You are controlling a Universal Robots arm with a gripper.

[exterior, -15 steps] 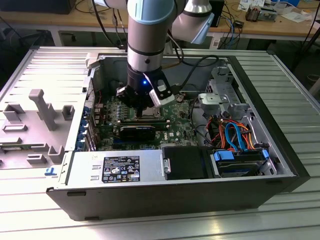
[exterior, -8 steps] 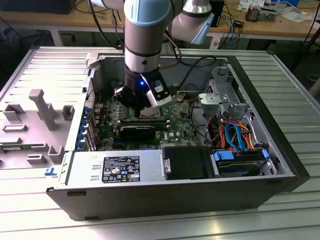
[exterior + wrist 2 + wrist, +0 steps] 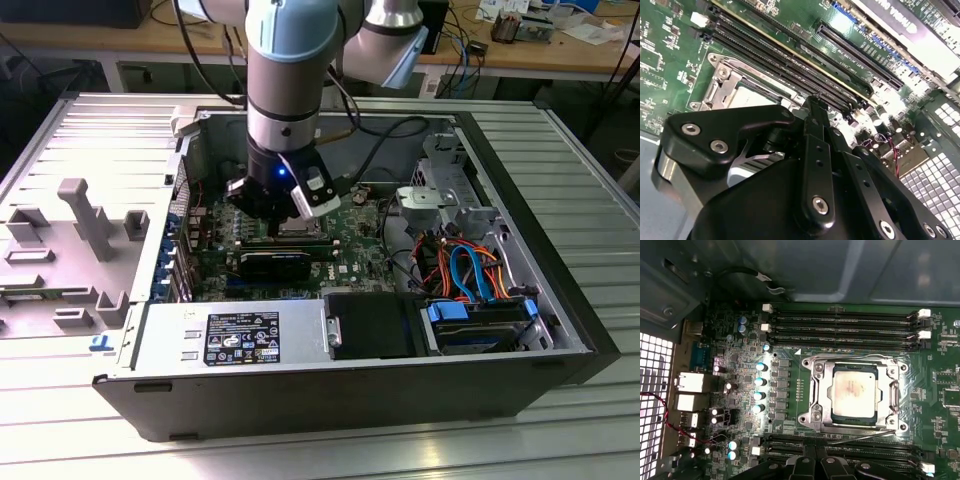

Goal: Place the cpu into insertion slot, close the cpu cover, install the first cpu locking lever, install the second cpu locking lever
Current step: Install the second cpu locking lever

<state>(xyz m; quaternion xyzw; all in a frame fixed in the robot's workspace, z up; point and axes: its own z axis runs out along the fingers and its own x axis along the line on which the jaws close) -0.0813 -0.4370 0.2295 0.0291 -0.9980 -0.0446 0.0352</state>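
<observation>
The cpu (image 3: pixel 855 391) lies flat in its socket on the green motherboard, silvery top up. The cpu cover (image 3: pixel 823 390) is down around it as a metal frame. Along the socket's side nearest my gripper (image 3: pixel 816 457), a thin wire locking lever (image 3: pixel 865 434) runs at a slight slant. In the second wrist view my gripper (image 3: pixel 815 99) is shut, with nothing seen between its fingers. Its tip is over the memory slots just beside the socket, where the cpu (image 3: pixel 752 97) and the cover (image 3: pixel 720 87) show. In the exterior view my gripper (image 3: pixel 283 228) hangs low over the board inside the open computer case.
Long black memory slots (image 3: pixel 840 327) flank the socket on two sides. A row of capacitors (image 3: pixel 760 387) stands beside it. Drive bays and coloured cables (image 3: pixel 470 270) fill the case at the exterior view's right. A grey fixture tray (image 3: pixel 70 250) sits outside the case at that view's left.
</observation>
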